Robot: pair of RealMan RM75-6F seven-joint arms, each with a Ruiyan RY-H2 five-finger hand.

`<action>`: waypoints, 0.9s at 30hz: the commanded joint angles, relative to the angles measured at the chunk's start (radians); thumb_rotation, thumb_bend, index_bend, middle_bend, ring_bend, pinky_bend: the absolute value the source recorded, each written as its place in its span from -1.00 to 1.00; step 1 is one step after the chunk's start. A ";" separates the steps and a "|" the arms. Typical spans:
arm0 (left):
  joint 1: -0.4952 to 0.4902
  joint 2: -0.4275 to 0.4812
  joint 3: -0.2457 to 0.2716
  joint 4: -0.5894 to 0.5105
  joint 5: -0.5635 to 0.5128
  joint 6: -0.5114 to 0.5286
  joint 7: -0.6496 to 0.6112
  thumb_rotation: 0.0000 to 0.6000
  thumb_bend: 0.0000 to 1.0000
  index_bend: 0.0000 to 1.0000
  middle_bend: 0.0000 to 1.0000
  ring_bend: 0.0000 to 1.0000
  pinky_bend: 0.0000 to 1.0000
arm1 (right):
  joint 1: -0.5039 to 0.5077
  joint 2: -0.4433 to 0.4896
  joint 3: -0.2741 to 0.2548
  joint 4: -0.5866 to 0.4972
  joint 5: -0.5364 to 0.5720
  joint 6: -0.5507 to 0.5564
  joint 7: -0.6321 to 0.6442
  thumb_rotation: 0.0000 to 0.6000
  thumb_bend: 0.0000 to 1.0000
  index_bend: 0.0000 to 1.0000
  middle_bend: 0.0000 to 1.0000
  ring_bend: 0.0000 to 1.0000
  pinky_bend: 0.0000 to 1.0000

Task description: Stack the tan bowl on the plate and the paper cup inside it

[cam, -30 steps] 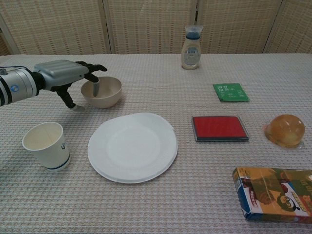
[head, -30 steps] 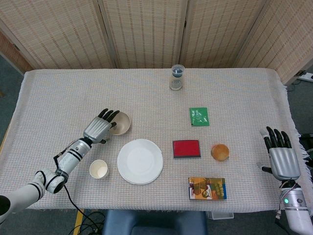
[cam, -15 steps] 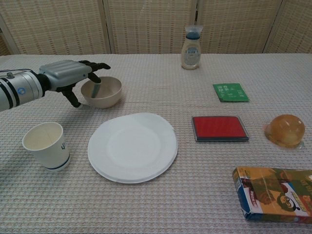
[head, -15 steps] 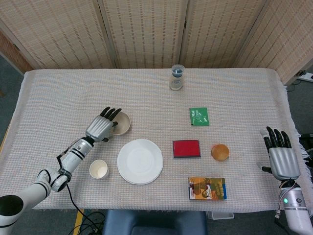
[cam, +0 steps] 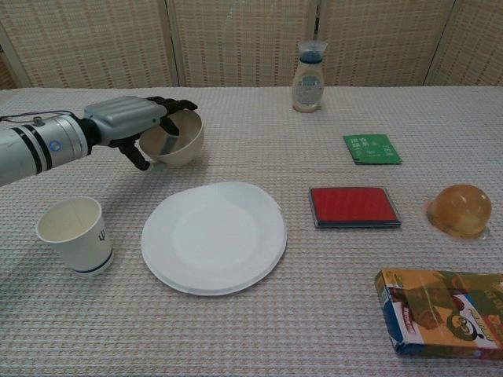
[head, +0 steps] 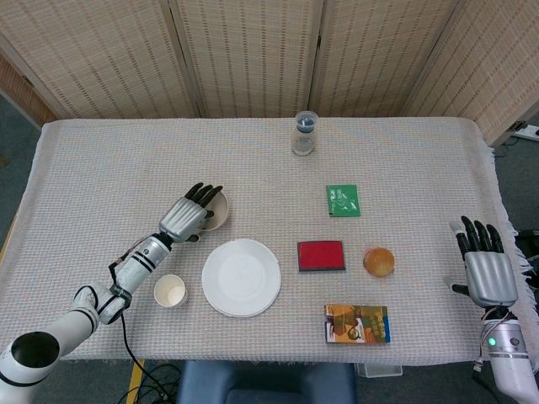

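Observation:
The tan bowl (head: 218, 210) (cam: 178, 141) is tipped and raised a little off the cloth, just beyond the plate's far left edge. My left hand (head: 187, 220) (cam: 132, 122) grips its rim, with fingers inside the bowl and the thumb on its outside. The white plate (head: 241, 277) (cam: 214, 236) lies flat near the table's front. To the plate's left, the paper cup (head: 170, 291) (cam: 74, 234) stands upright. My right hand (head: 487, 269) hovers at the table's right edge, fingers spread, holding nothing; only the head view shows it.
A bottle (head: 305, 133) (cam: 308, 77) stands at the back centre. Right of the plate lie a green packet (head: 343, 200) (cam: 371, 148), a red box (head: 321, 255) (cam: 351, 206), an amber round object (head: 379, 262) (cam: 459, 210) and a colourful carton (head: 356, 323) (cam: 440, 313).
My left hand has closed on the bowl's rim and carried it slightly right, lifting and tipping it. The right hand has stayed in place.

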 commanded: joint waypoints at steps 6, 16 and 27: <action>0.010 0.018 0.012 -0.032 0.006 0.036 0.019 1.00 -0.28 0.36 -1.00 -1.00 -0.89 | 0.010 -0.004 -0.002 0.007 0.006 -0.019 -0.003 1.00 -0.82 -0.85 -1.00 -1.00 -1.00; 0.074 0.201 -0.003 -0.452 -0.048 0.082 0.315 1.00 -0.28 0.36 -1.00 -1.00 -0.89 | 0.015 0.010 -0.023 -0.005 -0.029 -0.032 0.029 1.00 -0.82 -0.85 -1.00 -1.00 -1.00; 0.102 0.324 -0.051 -0.959 -0.275 0.049 0.835 1.00 -0.28 0.36 -1.00 -1.00 -0.89 | 0.018 0.040 -0.047 -0.009 -0.093 -0.034 0.107 1.00 -0.82 -0.85 -1.00 -1.00 -1.00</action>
